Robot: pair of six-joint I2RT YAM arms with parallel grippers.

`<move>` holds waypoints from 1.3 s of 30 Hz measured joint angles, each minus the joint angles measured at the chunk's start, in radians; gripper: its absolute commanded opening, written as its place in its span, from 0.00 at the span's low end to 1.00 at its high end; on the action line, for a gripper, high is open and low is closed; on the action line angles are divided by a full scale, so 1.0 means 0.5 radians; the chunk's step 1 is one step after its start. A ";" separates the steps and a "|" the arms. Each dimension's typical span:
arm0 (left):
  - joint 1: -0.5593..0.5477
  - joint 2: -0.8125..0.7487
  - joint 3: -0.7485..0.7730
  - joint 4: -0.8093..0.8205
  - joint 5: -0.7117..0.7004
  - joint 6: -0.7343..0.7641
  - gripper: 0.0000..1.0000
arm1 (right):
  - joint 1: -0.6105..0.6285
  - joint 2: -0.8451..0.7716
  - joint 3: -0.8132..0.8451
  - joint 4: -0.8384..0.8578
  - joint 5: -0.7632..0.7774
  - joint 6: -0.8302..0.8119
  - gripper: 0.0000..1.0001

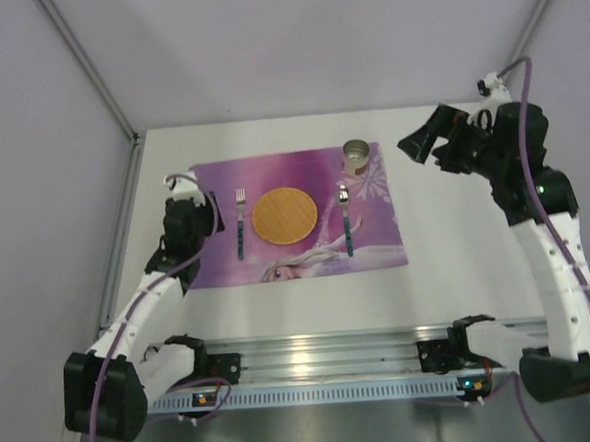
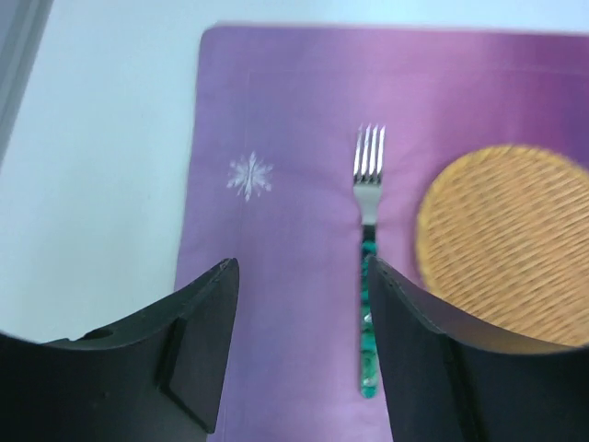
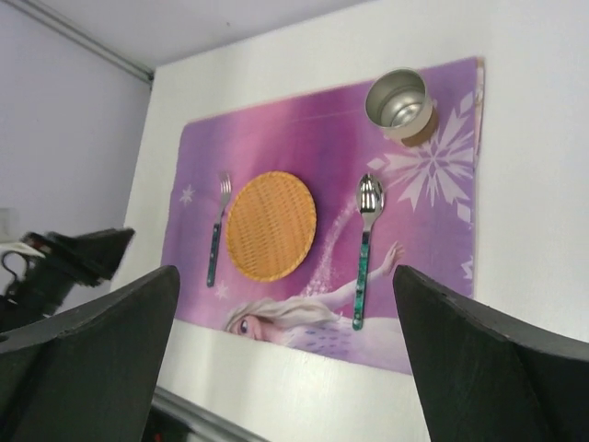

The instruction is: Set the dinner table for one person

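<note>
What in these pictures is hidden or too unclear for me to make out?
Left wrist view: the round woven plate is blurred, cut off by the right edge and partly covered by a finger of the left hand.
Right wrist view: the placemat has its near corners behind the right hand; the brown thing under the cup is mostly covered by it.
Top view: the cup's inside is too small to read.

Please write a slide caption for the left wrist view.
Open left gripper over green-handled steel fork beside round woven plate on purple placemat.
</note>
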 measured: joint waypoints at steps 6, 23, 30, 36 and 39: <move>0.005 -0.064 -0.832 0.603 -0.192 0.311 0.74 | 0.008 -0.627 -0.508 0.278 0.227 -0.012 1.00; 0.266 0.839 -0.821 1.827 -0.047 0.391 0.76 | 0.136 -0.646 -0.712 0.278 0.343 -0.036 1.00; 0.355 0.958 -0.858 2.056 0.082 0.317 0.99 | 0.197 -0.555 -0.713 0.278 0.343 -0.034 1.00; 0.355 0.958 -0.867 2.158 0.107 0.305 0.99 | 0.219 -0.459 -0.714 0.332 0.314 0.019 1.00; 0.355 0.958 -0.868 2.169 0.114 0.305 0.99 | 0.220 -0.403 -0.714 0.362 0.299 0.069 1.00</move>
